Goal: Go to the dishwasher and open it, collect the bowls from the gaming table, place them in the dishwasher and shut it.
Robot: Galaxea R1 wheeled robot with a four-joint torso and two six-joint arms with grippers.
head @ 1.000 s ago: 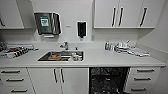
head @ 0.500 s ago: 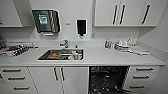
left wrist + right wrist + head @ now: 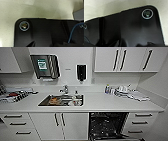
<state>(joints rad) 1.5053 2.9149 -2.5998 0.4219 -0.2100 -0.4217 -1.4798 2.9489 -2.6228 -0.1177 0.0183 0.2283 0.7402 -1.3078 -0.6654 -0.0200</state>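
The dishwasher [image 3: 108, 125] under the counter [image 3: 100, 105] stands open; whether either hand grips cannot be told.

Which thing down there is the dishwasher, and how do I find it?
Find the long white counter with the sink set in it. Look below the counter, to the right of the sink's white cupboard doors. The dishwasher is the open, dark space with racks inside; everything beside it is white with dark bar handles.
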